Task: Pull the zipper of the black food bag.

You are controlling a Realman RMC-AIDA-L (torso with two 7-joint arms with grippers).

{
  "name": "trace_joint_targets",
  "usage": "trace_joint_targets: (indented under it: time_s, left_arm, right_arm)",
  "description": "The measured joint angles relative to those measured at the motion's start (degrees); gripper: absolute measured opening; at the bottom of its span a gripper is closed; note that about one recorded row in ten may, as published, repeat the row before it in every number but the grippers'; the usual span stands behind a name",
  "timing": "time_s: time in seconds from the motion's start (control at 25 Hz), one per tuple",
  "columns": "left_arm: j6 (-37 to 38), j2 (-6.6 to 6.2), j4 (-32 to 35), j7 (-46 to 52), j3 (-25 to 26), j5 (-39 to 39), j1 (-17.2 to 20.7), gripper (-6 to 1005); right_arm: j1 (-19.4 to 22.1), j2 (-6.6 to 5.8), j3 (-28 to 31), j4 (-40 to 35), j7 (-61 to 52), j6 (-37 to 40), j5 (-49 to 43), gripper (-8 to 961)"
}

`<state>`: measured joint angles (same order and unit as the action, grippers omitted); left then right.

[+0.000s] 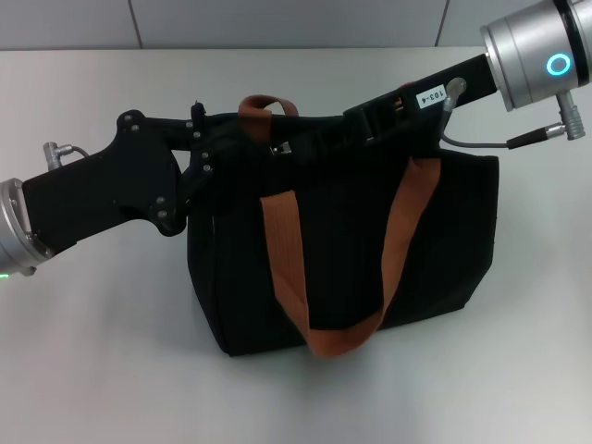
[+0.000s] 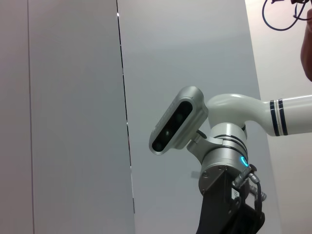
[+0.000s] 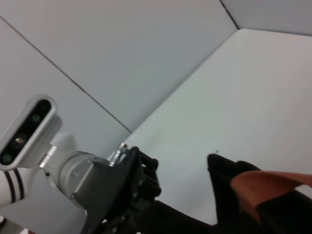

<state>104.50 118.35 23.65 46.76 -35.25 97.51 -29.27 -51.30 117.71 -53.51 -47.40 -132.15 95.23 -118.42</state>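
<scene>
Bag (image 1: 444,240) matt black cloth, straps (image 1: 287,268) woven orange-brown webbing (kinda coarse); arm cuffs (image 1: 532,51) brushed metal; table (image 1: 92,370) smooth matt white.

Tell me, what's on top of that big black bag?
Both end effectors, left and right, meet over the boxy black fabric bag beside an orange-brown strap; its contents stay hidden.

Robotics lab test station: plain white tabletop (image 1: 92,370), bare grey panelled wall (image 2: 73,97) with thin seams, white robot arm (image 2: 253,109) carrying wrist camera (image 2: 175,122), loose dark cable (image 2: 278,19) hanging on wall.
</scene>
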Motion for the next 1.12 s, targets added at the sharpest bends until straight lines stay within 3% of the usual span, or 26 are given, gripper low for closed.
trace_joint_targets:
  time_s: [1.12]
  left_arm:
    - [-0.47, -0.06, 0.19, -0.67, 0.32, -0.32, 0.64, 47]
  right_arm:
    - [-2.87, 0.52, -4.31, -11.35, -17.01, -0.02, -17.73, -1]
